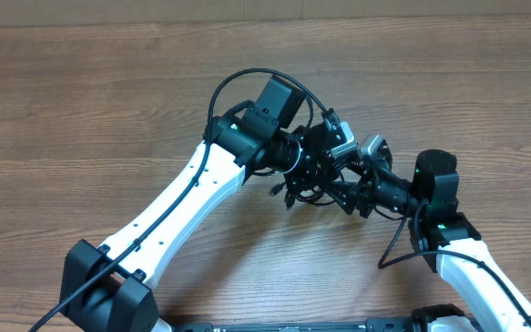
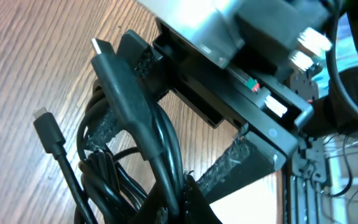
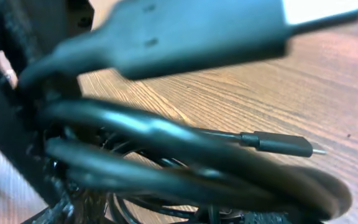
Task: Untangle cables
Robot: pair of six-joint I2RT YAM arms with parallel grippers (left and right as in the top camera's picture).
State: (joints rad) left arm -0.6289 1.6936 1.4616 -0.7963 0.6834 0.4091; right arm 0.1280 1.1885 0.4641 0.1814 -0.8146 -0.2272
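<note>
The cables (image 1: 304,192) are a knotted black bundle held well above the wooden table between the two arms. My left gripper (image 2: 182,199) is shut on a few strands of the cables (image 2: 129,124) at the bottom of the left wrist view. My right gripper (image 2: 142,165) stands open there, its two padded fingers (image 2: 232,163) set wide on either side of the bundle. A small plug (image 2: 48,130) and a longer plug (image 2: 104,53) stick out. In the right wrist view the loops (image 3: 166,149) blur close to the lens, with a small plug (image 3: 278,143) pointing right.
The wooden table (image 1: 81,92) lies bare around the arms. A thick black robot cable (image 1: 247,78) arcs over the left arm's wrist. The two white arms converge near the table's middle, and their bases (image 1: 109,286) sit at the near edge.
</note>
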